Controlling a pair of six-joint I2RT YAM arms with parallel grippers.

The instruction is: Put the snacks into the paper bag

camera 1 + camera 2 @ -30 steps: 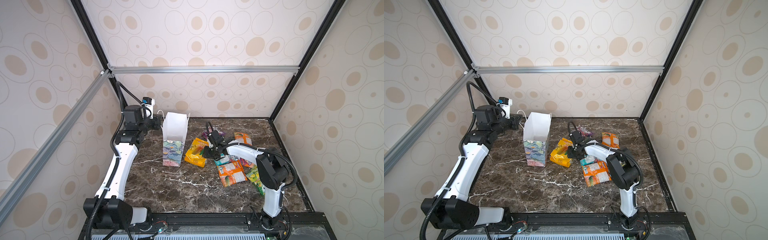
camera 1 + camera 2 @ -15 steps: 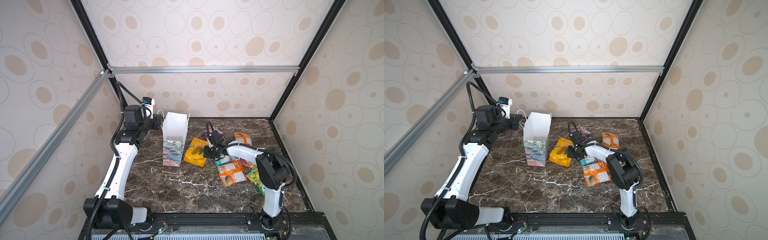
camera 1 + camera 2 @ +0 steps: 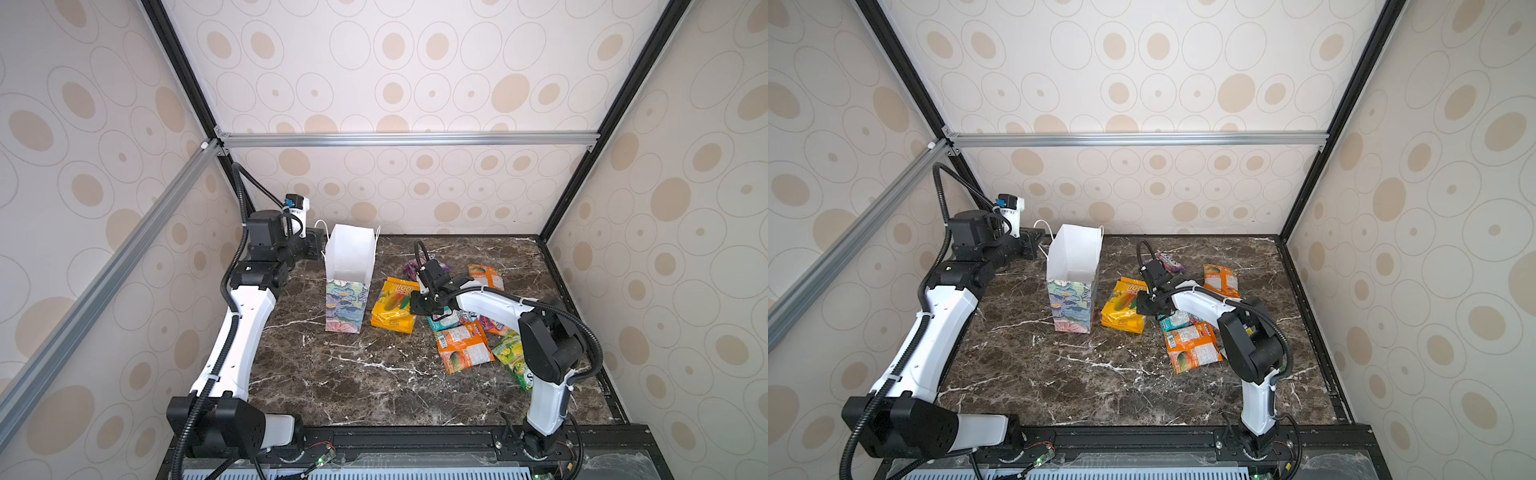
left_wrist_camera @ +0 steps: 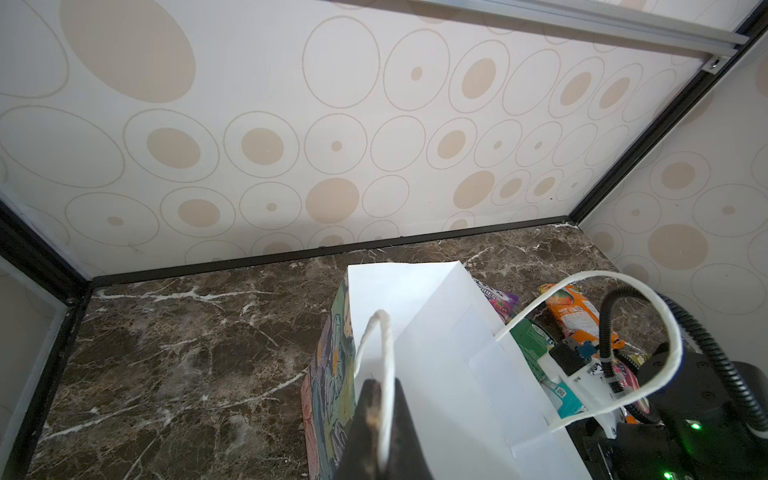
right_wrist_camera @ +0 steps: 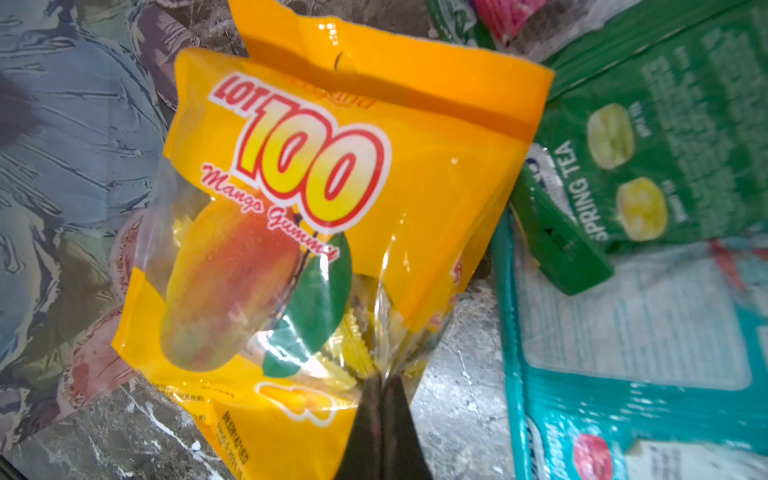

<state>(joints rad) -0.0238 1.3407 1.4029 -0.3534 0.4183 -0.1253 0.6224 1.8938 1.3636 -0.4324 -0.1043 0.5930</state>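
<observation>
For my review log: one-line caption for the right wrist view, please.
Right gripper pinches the yellow mango gummy packet beside the floral paper bag.

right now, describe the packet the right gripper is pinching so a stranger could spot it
Find the upright floral paper bag on the marble table. The packet is the one nearest it in both top views. It alone is bright yellow with a big 100 on it.

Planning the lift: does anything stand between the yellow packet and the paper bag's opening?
Nothing visible lies between the yellow packet and the paper bag; only the bag's own wall must be cleared.
</observation>
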